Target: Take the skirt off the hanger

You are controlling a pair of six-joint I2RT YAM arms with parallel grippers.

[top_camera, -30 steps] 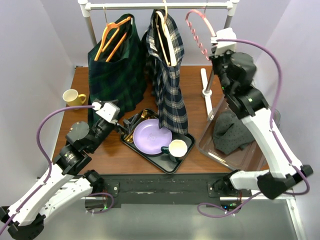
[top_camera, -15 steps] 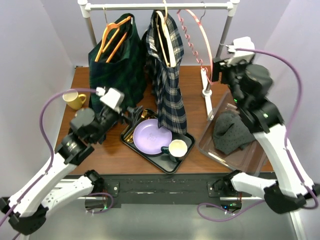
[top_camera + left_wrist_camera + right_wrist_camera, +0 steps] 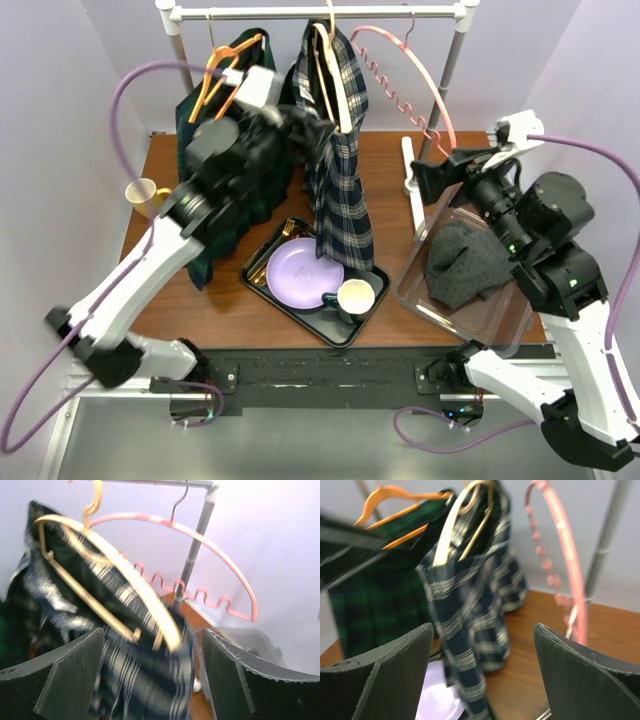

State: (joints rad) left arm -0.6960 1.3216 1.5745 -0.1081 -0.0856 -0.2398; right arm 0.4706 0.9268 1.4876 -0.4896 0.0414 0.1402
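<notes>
**Left arm** (image 3: 150, 268) and **right arm** (image 3: 598, 340): white moulded link shells alternating with black cylindrical joint housings, each seated on a black base block at one end of the black mounting rail (image 3: 330, 378). A glossy purple cable (image 3: 160, 65) leaves the rail end of each arm and arcs free of the shells to a small white box-shaped camera housing (image 3: 258, 85) at the end farthest from the rail. **Left gripper** (image 3: 152, 635) and **right gripper** (image 3: 484, 627): two broad, wedge-shaped matte-black fingers (image 3: 55, 675) apiece, with finely ribbed faces and a pale highlight along the upper edges.
</notes>
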